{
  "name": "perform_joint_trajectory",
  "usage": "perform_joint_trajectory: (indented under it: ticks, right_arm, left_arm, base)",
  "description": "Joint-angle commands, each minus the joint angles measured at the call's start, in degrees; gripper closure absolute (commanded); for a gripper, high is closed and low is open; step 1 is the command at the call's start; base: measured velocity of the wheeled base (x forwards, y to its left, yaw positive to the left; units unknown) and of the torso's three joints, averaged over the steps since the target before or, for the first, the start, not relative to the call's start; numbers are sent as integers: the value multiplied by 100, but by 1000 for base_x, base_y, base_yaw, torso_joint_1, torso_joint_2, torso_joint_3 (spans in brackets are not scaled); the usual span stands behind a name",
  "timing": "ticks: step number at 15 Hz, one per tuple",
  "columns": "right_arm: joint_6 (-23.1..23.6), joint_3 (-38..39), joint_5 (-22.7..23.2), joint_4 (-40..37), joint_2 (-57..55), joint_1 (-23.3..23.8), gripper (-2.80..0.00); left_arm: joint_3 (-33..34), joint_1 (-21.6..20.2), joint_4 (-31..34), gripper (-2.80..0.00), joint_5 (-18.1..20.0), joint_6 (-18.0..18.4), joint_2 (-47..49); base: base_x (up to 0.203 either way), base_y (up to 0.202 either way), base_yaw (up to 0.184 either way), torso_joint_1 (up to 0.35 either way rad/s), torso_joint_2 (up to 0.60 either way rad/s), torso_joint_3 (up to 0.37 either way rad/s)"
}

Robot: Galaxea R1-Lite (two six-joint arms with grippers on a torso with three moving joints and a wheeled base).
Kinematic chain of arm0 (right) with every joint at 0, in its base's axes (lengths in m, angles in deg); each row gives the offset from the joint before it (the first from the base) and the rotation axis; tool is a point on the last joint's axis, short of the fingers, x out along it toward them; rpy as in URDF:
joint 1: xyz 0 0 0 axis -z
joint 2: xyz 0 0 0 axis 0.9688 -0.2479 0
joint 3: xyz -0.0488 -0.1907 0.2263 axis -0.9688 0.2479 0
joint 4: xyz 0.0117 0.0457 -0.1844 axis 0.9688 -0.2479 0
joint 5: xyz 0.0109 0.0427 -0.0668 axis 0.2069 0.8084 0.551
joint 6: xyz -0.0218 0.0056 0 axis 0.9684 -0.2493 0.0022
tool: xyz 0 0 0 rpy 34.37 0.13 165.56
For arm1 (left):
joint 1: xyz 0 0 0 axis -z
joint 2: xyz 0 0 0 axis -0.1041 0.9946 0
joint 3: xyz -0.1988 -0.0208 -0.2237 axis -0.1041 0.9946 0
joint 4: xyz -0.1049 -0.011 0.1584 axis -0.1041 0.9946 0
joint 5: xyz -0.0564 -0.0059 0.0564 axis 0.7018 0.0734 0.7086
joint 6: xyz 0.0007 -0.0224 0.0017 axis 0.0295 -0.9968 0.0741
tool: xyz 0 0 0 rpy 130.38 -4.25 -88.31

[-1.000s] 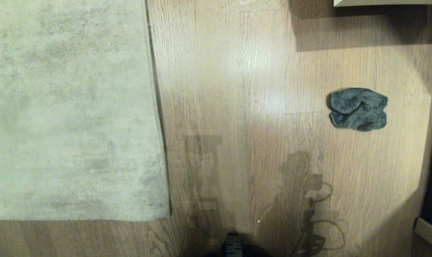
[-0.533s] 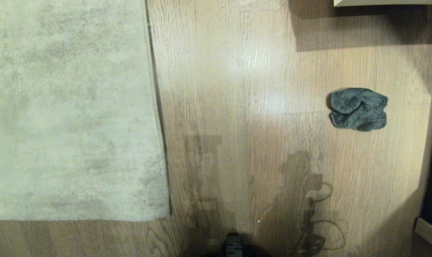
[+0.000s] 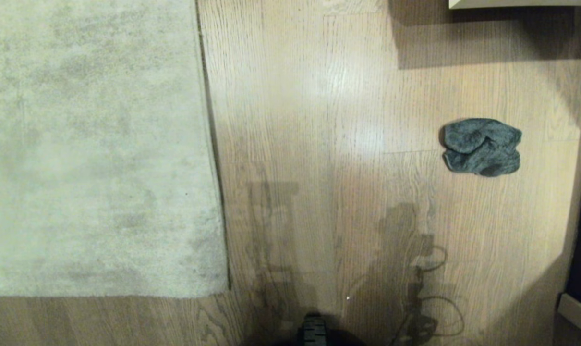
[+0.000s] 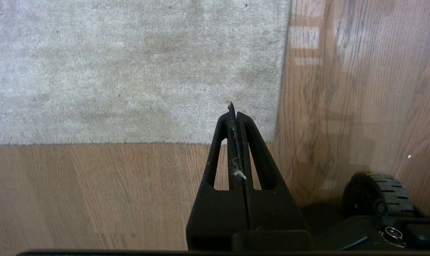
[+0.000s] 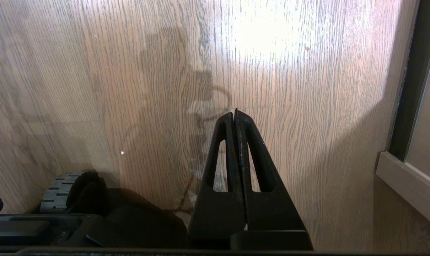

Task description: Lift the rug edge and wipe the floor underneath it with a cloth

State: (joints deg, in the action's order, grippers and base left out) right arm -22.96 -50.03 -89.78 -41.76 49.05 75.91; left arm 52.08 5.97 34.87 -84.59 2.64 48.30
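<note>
The pale mottled rug lies flat on the left of the head view, its near right corner at the lower middle. On the wood floor, far right, rests the crumpled dark grey-teal cloth. Neither arm appears in the head view. In the left wrist view my left gripper hangs shut above the rug near that corner, with only lint between its fingers. My right gripper hangs shut and empty over bare floor; the cloth is out of its view.
A pale furniture edge casts a shadow at the back right. A dark strip and a light frame run along the right side, also in the right wrist view as a frame. My base wheel sits at the bottom middle.
</note>
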Motion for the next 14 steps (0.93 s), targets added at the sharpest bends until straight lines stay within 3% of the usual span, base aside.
perform_joint_trajectory:
  ticks: [1, 10, 14]
  right_arm:
    - [-2, 0, 1, 2, -7, 0, 0]
    - [-2, 0, 1, 2, -7, 0, 0]
    - [-2, 0, 1, 2, -7, 0, 0]
  left_arm:
    - [0, 0, -5, 0, -7, -3, 1]
    - [0, 0, -5, 0, 1, -3, 1]
    - [0, 0, -5, 0, 1, 6, 1]
  base:
    - [0, 0, 0, 0, 0, 0]
    - [0, 0, 0, 0, 0, 0]
    - [0, 0, 0, 2, 1, 138]
